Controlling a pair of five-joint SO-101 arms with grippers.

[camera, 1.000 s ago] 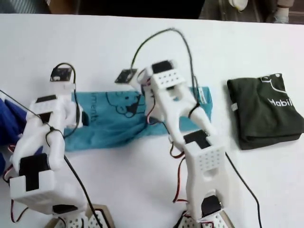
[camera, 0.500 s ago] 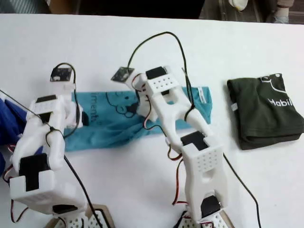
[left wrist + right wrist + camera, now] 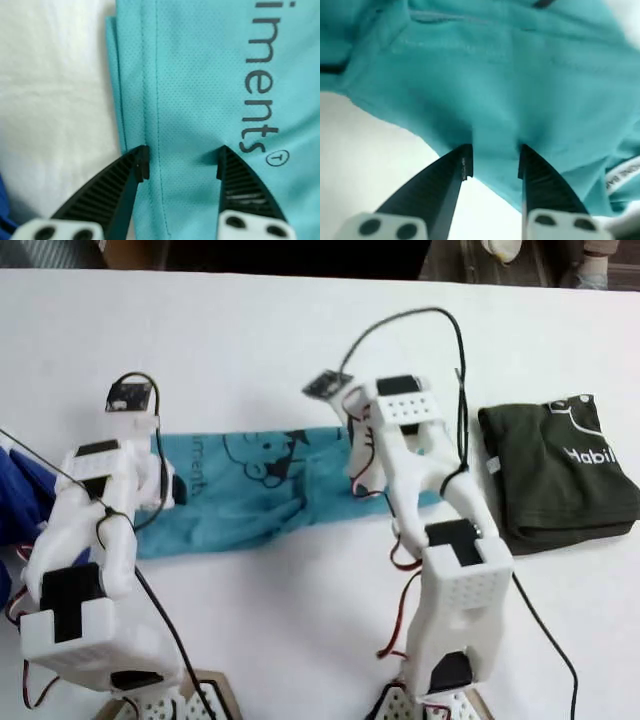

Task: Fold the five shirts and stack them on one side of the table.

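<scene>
A teal shirt lies on the white table folded into a long strip. My left gripper is at the strip's left end; in the left wrist view it stands open, its fingers straddling the hemmed edge of the teal shirt. My right gripper is near the strip's right end, where the arm hides part of the cloth. Seen from the right wrist, it is open with a bulge of the teal shirt between its fingertips.
A dark green shirt lies folded at the table's right side. Blue cloth is bunched at the left edge behind the left arm. Cables arc above both wrists. Bare table stretches along the back and in front of the strip.
My right arm has swung rightward along the teal shirt, from its middle to near its right end. The left arm and the shirt's left part have stayed put.
</scene>
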